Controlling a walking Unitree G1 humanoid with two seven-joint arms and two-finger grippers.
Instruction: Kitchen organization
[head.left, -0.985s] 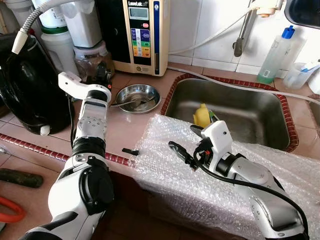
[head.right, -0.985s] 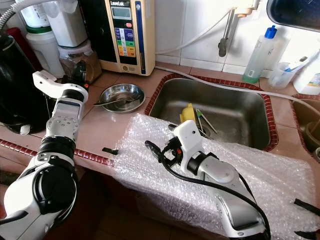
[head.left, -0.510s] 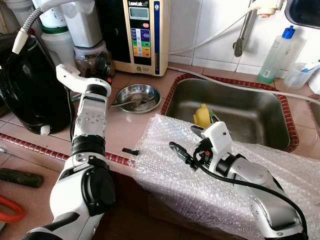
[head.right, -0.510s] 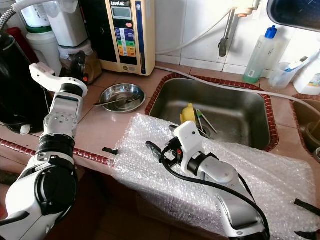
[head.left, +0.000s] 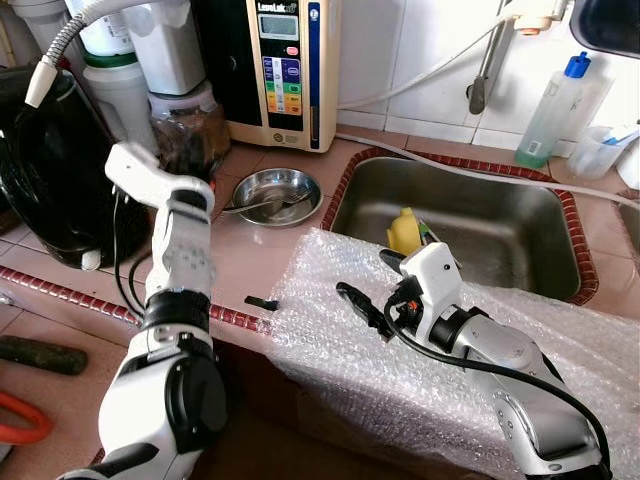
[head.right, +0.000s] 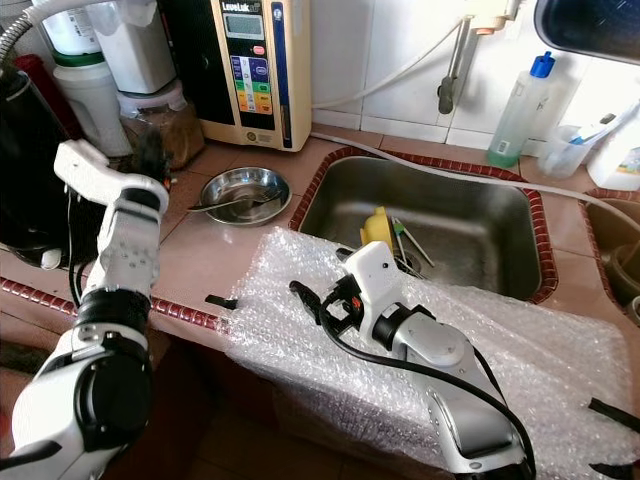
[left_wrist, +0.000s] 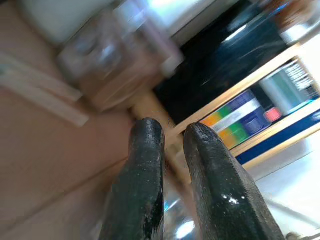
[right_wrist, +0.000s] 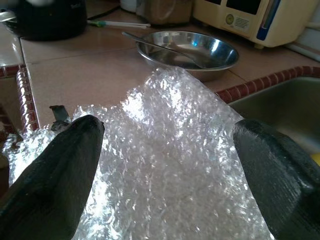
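Right hand (head.left: 368, 308) spread wide just above bubble wrap (head.left: 440, 370), likely poised to gather it. Left hand (left_wrist: 172, 145) pressed together, empty, near jar (head.left: 187, 125).

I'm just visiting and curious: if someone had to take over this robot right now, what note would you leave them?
Left hand: fingers nearly together, holding nothing, raised over the counter near the jar and the steel bowl.
Right hand: fingers wide open, empty, just above the bubble wrap.
The bubble wrap lies over the counter edge and the front rim of the sink; a spoon rests in the bowl.
Done: nothing visibly tidied yet.
Left: probably grip and clear the wrap, then sort the counter items.
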